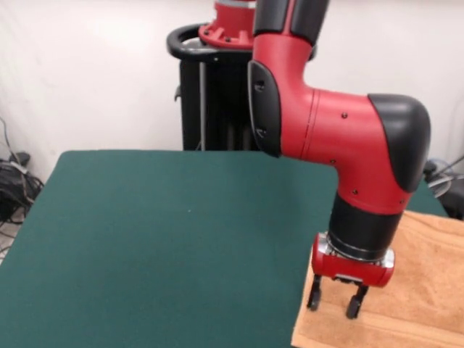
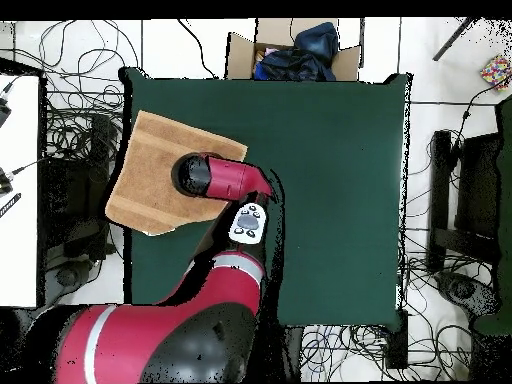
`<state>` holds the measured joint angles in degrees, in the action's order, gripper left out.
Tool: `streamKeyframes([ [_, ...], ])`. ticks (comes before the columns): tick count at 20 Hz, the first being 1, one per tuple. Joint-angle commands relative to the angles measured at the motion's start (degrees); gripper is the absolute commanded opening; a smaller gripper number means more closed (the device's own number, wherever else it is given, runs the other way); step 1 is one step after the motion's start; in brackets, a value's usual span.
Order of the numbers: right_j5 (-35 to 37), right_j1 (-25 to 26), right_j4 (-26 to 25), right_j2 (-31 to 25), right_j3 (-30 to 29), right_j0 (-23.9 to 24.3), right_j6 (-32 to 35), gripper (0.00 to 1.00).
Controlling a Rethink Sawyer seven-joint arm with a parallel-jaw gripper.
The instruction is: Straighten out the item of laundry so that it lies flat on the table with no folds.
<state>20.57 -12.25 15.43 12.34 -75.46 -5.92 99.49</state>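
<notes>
The item of laundry (image 1: 428, 279), an orange-tan towel, lies spread at the table's (image 1: 167, 239) right front corner in the front view. In the overhead view the towel (image 2: 148, 160) sits turned at an angle at the table's (image 2: 330, 180) left side, and its outer corner reaches past the table's edge. My gripper (image 1: 334, 301) hangs straight down over the towel's inner edge, open, with nothing between its black fingers (image 1: 315, 296). The tips are at or just above the cloth. From above, the red wrist (image 2: 215, 177) hides the gripper and part of the towel.
A cardboard box (image 2: 240, 50) with dark clothes stands beyond the table's top edge in the overhead view. Cables cover the floor around the table. Black stands (image 2: 470, 190) are at the right, and a white surface (image 2: 18, 190) at the left.
</notes>
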Motion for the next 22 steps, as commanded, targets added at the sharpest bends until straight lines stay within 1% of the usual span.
streamKeyframes([
  [1, -7.57, 10.84, 2.22, -2.07, 1.96, 2.09, 13.77, 0.0],
  [3, -7.09, 10.43, 2.98, -1.17, 1.28, 1.4, 15.25, 0.0],
  [5, -6.92, 8.55, 3.12, 0.12, -0.65, 0.75, 16.16, 0.0],
  [7, -6.61, 7.33, 2.82, 1.49, -1.87, 0.48, 15.91, 0.0],
  [9, -7.42, 7.14, 2.35, 2.19, -2.2, 0.82, 15.28, 0.0],
  [12, -9.37, 7.21, 0.81, 0.67, -2.49, 3.11, 12.76, 0.0],
  [14, -10.66, 7.27, -0.11, -1.3, -3.16, 5.21, 11.14, 0.0],
  [17, -11.93, 7.25, -0.56, -3.44, -4.33, 7.7, 10.15, 0.0],
  [19, -11.04, 7.14, -0.45, -6.02, -5.02, 9.83, 8.92, 0.0],
  [22, -8.33, 7.01, -0.9, -6.47, -4.6, 10.12, 7.17, 0.0],
])
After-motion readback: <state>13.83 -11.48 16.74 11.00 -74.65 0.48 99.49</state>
